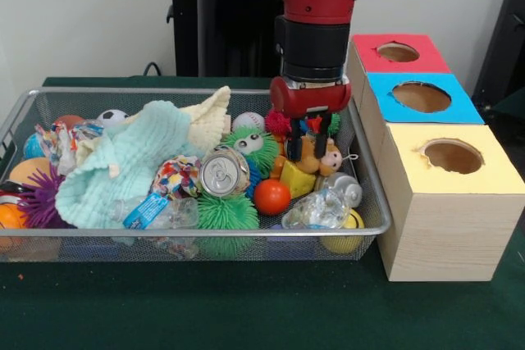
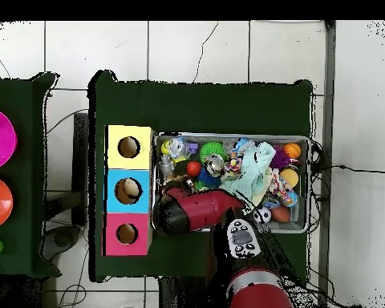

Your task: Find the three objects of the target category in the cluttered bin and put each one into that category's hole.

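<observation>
The gripper [image 1: 311, 138] is reaching down into the right-hand end of the wire bin [image 1: 373, 223], its dark fingers open around a small tan plush toy [image 1: 316, 156] that is sitting on a yellow block [image 1: 297, 178]; it is not gripping the toy. Nothing in the views is telling which category is the target, so I am judging the plush toy to be the current pick. The three boxes with holes are standing just beside the bin: red box [image 1: 399, 53] farthest, blue box [image 1: 422, 97] in the middle, yellow box [image 1: 454, 156] nearest the camera. The risks are coming from the clutter. The toy is lying pressed among a green fuzzy ball with eyes [image 1: 253, 145], an orange ball [image 1: 271, 197] and a crumpled clear plastic bottle [image 1: 321, 206], so a lift could be dragging a neighbour up or letting the soft toy slip from a shallow pinch. A thin loop is hanging off the toy's side and could be snagging the bin's mesh.
</observation>
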You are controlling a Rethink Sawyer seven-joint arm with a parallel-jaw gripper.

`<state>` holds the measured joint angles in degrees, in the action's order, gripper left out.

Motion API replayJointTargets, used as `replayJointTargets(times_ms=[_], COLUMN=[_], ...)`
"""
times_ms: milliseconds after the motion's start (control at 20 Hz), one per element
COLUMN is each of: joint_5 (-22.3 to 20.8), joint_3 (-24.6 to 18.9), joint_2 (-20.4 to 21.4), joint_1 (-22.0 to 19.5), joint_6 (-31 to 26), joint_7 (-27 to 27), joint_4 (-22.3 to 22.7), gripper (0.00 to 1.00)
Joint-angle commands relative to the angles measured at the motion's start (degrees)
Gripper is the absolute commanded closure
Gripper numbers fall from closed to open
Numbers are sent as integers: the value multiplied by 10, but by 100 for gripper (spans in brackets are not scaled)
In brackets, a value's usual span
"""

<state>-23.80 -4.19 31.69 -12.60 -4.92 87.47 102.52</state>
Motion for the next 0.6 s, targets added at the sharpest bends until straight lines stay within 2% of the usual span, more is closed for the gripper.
replayJointTargets(times_ms=[50,600], joint_5=[-25,-11], joint_3=[9,-1], joint_2=[-33,-39], joint_1=[-7,-16], joint_6=[31,21], joint_7=[81,79], joint_4=[33,39], gripper=[100,100])
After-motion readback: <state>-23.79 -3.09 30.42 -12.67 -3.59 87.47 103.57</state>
